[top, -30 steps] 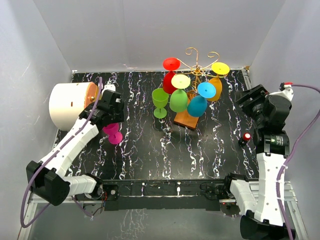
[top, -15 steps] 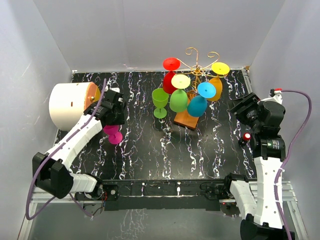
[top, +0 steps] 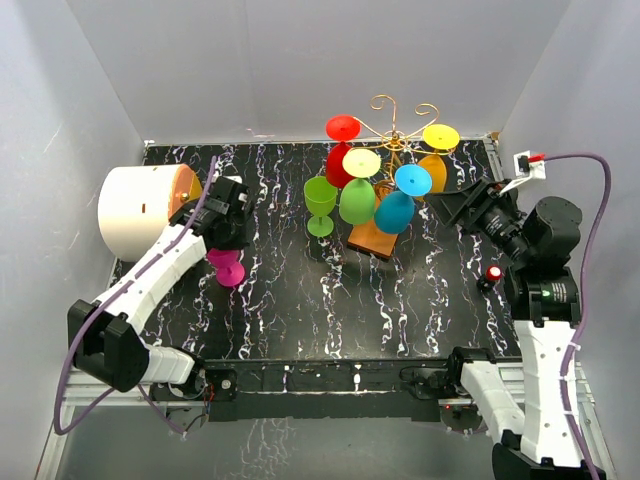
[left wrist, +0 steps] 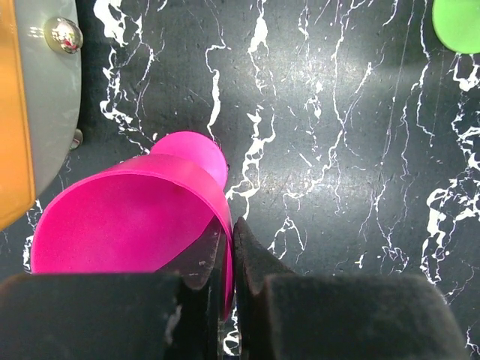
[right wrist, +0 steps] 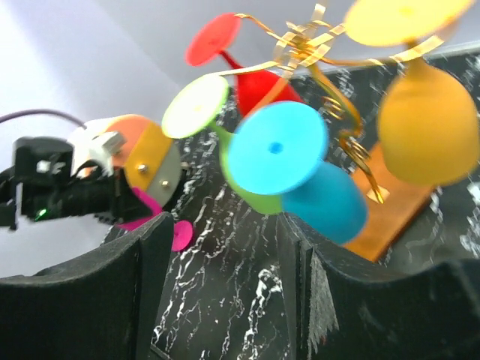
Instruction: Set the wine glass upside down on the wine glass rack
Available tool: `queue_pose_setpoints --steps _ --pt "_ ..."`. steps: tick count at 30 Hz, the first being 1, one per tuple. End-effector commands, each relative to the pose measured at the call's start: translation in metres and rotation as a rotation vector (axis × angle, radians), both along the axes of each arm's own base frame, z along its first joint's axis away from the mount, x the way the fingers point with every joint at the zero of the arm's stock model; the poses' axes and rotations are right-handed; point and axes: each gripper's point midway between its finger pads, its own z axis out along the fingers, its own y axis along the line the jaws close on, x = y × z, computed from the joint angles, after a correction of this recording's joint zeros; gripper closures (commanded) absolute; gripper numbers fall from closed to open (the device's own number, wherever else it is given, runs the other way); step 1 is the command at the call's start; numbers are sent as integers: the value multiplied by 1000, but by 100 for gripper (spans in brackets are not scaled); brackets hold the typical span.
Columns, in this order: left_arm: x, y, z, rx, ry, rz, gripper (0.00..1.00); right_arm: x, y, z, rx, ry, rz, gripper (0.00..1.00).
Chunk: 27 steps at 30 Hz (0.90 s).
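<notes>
The left jaws are closed on the bowl wall of the pink wine glass (left wrist: 127, 225), which sits on the counter (left wrist: 337, 112) well apart from the rack (top: 398, 125). The right jaws are held open and empty beside the rack. Such a thin-edge pinch is best lifted slowly, and the glass inverted clear of the hung glasses (top: 394, 195).

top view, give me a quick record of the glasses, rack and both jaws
pink glass: on table, rim pinched, not yet on rack
left jaws: shut on pink glass
right jaws: open, empty, pointed at rack
rack: holds red glass, hung green glass, blue glass, yellow glass, all upside down
standing green glass: upright on table beside rack
</notes>
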Motion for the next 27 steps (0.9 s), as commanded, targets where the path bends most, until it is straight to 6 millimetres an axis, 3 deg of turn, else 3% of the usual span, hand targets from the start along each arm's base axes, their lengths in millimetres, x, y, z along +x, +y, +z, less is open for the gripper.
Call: queue_pose_setpoints --steps 1,5,8,12,15,18,22,27 --pt "5 -1 43 -38 -82 -11 100 -28 34 61 -61 -254 233 43" --pt "7 -32 96 -231 -211 -108 100 -40 54 75 -19 -313 379 37" --pt "5 -50 144 -367 -346 -171 100 -36 55 79 37 -320 382 30" --pt "1 -53 204 -470 -537 -192 100 -31 62 93 184 -314 433 29" --pt "-4 -41 240 -509 -670 -143 100 -22 75 101 260 -286 475 30" --pt "-13 -34 266 -552 -782 -129 100 -11 100 110 269 -269 501 31" --pt "-23 -35 291 -613 -877 -161 100 -4 158 119 238 -247 554 34" --pt "-38 -33 322 -688 -1008 -195 100 2 200 139 350 -265 499 35"
